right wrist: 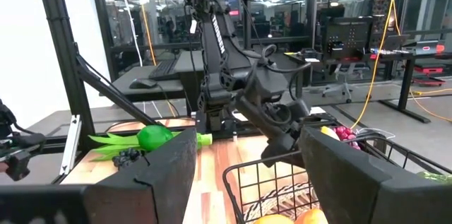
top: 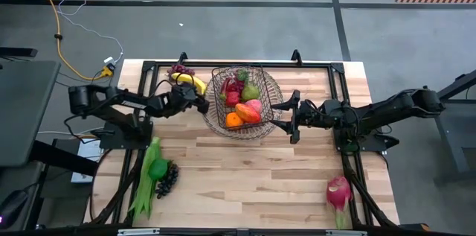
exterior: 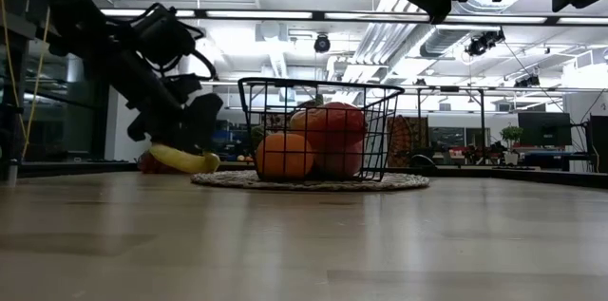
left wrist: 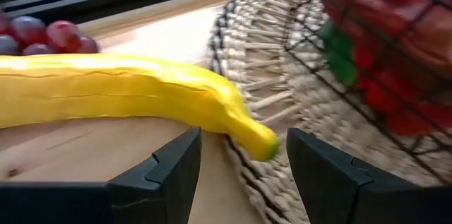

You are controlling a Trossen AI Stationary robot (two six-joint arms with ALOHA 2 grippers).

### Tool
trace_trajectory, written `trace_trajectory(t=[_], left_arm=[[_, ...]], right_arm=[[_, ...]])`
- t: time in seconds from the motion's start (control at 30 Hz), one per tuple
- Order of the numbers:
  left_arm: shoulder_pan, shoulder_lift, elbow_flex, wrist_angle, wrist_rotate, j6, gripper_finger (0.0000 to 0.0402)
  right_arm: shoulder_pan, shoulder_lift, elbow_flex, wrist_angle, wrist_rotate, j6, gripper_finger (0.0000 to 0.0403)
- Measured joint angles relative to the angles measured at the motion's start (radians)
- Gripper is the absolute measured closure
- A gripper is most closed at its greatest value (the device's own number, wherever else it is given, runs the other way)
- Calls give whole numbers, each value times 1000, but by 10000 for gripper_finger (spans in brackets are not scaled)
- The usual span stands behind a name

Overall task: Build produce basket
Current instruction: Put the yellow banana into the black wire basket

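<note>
Dark wire mesh is what the basket [top: 245,100] is made of, and it's parked on a round woven tray [exterior: 399,182] toward the far middle of the wooden table [top: 253,173]; an orange [exterior: 283,155], a red-pink fruit [exterior: 334,128], something green and pear-ish [top: 251,91] and a few red bits are already piled inside.

Left gripper [top: 195,102] is lowered just beside the basket's left side, right at the banana [left wrist: 127,97]; in the left wrist view the fingers [left wrist: 166,174] are spread, with the banana's tip lying over the tray's edge between and just beyond them — nothing pinched as far as can be seen. A bunch of red-purple grapes [top: 178,70] sits just behind the banana.

Right gripper [top: 291,117] is held level at the basket's right rim, jaws apart and empty; its wrist view looks across the basket top at the left arm.

Near the front-left edge, long green beans [top: 143,187], a green pepper [top: 157,167] and dark grapes [top: 167,179] are clustered together; a pink dragon fruit [top: 338,191] is left alone at front right — well apart from the basket.
</note>
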Motion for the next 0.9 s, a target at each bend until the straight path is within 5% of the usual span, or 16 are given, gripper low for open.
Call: trace_trajectory(t=[0.63, 0.9], left_arm=[[3, 27, 0, 48, -23, 10, 206], [3, 27, 0, 41, -21, 9, 236]], right_arm=[[0, 0, 0, 0, 2, 0, 159], [0, 0, 0, 0, 2, 0, 159]])
